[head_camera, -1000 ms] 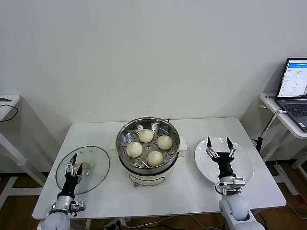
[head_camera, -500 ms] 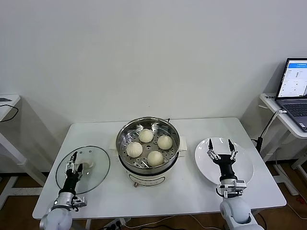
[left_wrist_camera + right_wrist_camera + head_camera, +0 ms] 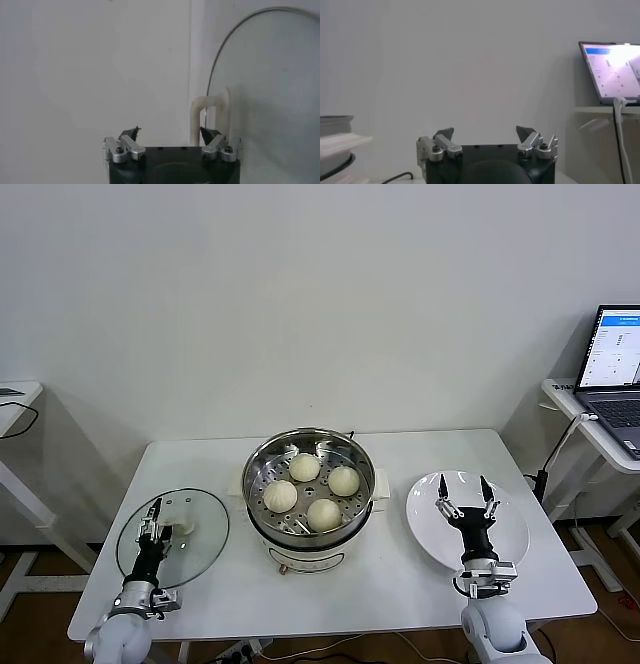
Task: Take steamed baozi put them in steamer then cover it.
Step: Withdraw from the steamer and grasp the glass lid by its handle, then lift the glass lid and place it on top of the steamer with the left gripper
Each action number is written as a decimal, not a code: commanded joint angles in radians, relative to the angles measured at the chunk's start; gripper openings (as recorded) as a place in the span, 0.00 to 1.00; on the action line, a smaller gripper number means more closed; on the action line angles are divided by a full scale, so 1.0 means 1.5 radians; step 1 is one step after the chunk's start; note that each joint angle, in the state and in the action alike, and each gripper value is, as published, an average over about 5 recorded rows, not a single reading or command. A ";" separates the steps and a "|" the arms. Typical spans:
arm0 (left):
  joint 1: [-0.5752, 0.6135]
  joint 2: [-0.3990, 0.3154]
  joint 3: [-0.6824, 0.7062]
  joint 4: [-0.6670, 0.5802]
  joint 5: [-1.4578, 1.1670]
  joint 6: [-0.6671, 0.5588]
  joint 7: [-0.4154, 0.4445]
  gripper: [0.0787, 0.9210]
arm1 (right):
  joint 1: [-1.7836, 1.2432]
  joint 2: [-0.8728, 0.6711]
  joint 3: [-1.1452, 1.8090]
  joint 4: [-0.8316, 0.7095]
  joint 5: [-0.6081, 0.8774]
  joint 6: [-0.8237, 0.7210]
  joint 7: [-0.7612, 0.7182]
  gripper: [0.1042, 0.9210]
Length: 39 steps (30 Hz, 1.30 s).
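4 baozi [image 3: 311,488] in steamer [image 3: 310,450]; left hand [image 3: 152,511] apart over cover [image 3: 190,559]; right hand [image 3: 468,492] apart.

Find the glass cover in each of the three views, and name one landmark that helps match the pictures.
Head view: cover lies on the table's left, beside the steamer.
Left wrist view: cover fills the right part, cream handle upright.
Right wrist view: not in it.
Shared landmark: the left tool at the cover's handle.
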 commanded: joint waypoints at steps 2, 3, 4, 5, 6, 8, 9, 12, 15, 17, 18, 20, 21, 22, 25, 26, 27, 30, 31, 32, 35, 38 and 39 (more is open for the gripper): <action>-0.005 -0.001 0.003 0.014 -0.001 0.000 0.004 0.74 | -0.001 0.002 0.002 -0.001 -0.002 0.001 0.001 0.88; -0.006 -0.001 0.004 0.016 -0.002 0.000 0.005 0.70 | -0.001 0.002 0.002 0.000 -0.002 0.001 0.001 0.88; -0.006 -0.001 0.004 0.017 -0.003 0.000 0.005 0.67 | -0.001 0.002 0.002 0.000 -0.003 0.001 0.001 0.88; -0.007 -0.001 0.005 0.018 -0.003 0.000 0.005 0.64 | -0.001 0.002 0.003 0.000 -0.003 0.001 0.001 0.88; -0.008 -0.001 0.005 0.020 -0.004 0.001 0.006 0.60 | -0.001 0.002 0.003 0.001 -0.003 0.001 0.001 0.88; -0.010 -0.001 0.005 0.023 -0.005 0.001 0.006 0.54 | -0.001 0.003 0.004 0.002 -0.003 0.001 0.001 0.88; -0.012 -0.001 0.005 0.026 -0.005 0.001 0.007 0.50 | -0.001 0.003 0.004 0.002 -0.003 0.001 0.002 0.88; -0.016 0.001 0.007 0.034 -0.005 0.001 0.009 0.39 | -0.001 0.003 0.006 0.004 -0.003 0.001 0.003 0.88; -0.018 0.002 0.008 0.036 -0.006 0.002 0.013 0.29 | -0.001 0.003 0.007 0.005 -0.003 0.002 0.004 0.88; -0.018 0.002 0.008 0.036 -0.011 0.002 0.017 0.23 | -0.001 0.004 0.007 0.004 -0.005 0.003 0.004 0.88; -0.017 0.002 0.008 0.035 -0.015 0.002 0.018 0.19 | -0.001 0.005 0.007 0.004 -0.006 0.004 0.004 0.88; -0.013 0.002 0.006 0.025 -0.022 0.001 0.020 0.15 | -0.002 0.007 0.006 0.004 -0.008 0.005 0.004 0.88; -0.010 0.003 0.003 0.012 -0.026 0.002 0.021 0.13 | -0.003 0.008 0.006 0.004 -0.010 0.006 0.004 0.88; -0.006 0.005 -0.001 -0.004 -0.029 0.002 0.022 0.13 | -0.003 0.009 0.006 0.004 -0.011 0.006 0.004 0.88; 0.016 0.015 -0.025 -0.078 -0.038 0.007 0.027 0.13 | -0.005 0.010 0.006 0.004 -0.014 0.007 0.004 0.88; 0.024 0.019 -0.034 -0.103 -0.040 0.008 0.028 0.13 | -0.006 0.010 0.006 0.004 -0.014 0.008 0.004 0.88; 0.033 0.025 -0.049 -0.135 -0.044 0.009 0.030 0.13 | -0.006 0.010 0.007 0.004 -0.014 0.008 0.004 0.88; 0.056 0.046 -0.091 -0.224 -0.064 0.013 0.038 0.13 | -0.007 0.009 0.010 0.004 -0.014 0.009 0.004 0.88; 0.064 0.056 -0.106 -0.252 -0.074 0.015 0.041 0.13 | -0.007 0.009 0.011 0.004 -0.014 0.009 0.004 0.88; 0.071 0.065 -0.115 -0.275 -0.086 0.017 0.045 0.13 | -0.007 0.009 0.013 0.004 -0.013 0.010 0.003 0.88; 0.090 0.088 -0.136 -0.343 -0.110 0.024 0.057 0.13 | -0.008 0.010 0.016 0.003 -0.012 0.011 0.003 0.88; 0.104 0.100 -0.136 -0.419 -0.121 0.034 0.070 0.13 | -0.010 0.011 0.019 0.004 -0.012 0.012 0.003 0.88; 0.107 0.101 -0.128 -0.446 -0.123 0.036 0.076 0.13 | -0.011 0.012 0.020 0.004 -0.013 0.012 0.003 0.88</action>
